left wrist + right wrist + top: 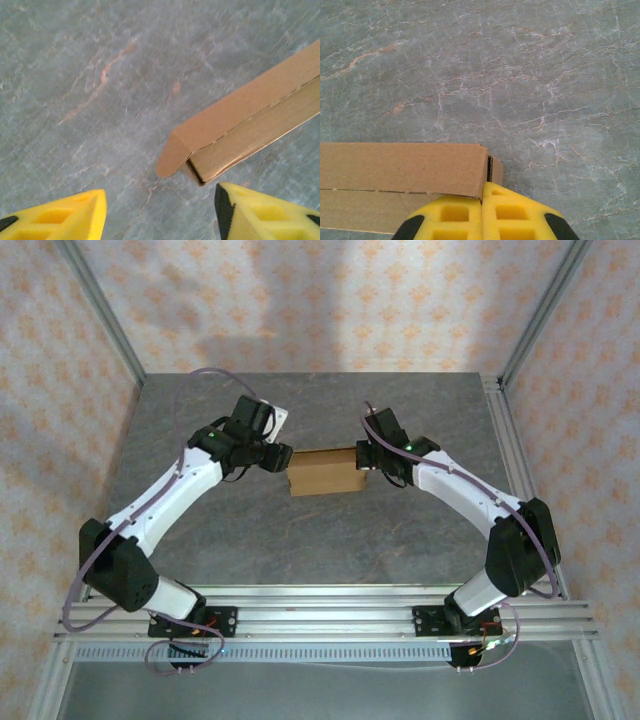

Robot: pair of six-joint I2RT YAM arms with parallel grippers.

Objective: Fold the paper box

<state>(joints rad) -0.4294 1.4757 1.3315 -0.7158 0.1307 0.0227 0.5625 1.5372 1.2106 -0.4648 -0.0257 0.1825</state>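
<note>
The paper box point(325, 472) is a shallow brown cardboard box lying flat mid-table. At its left end sits my left gripper point(280, 457). In the left wrist view that gripper point(161, 200) is open, yellow fingers point(65, 215) wide apart, with nothing between them. The paper box's corner point(240, 120), with a rounded flap sticking out, lies just ahead of them. My right gripper point(362, 455) is at the box's right end. In the right wrist view it point(482, 186) is shut, fingertips together and touching the paper box's point(400, 167) end corner beside a slightly open side flap.
The grey marbled table point(330, 540) stretches around the box. Aluminium frame posts point(105, 320) stand at the back corners and a rail point(330, 615) carrying both arm bases runs along the near edge. Patterned walls close the back and sides.
</note>
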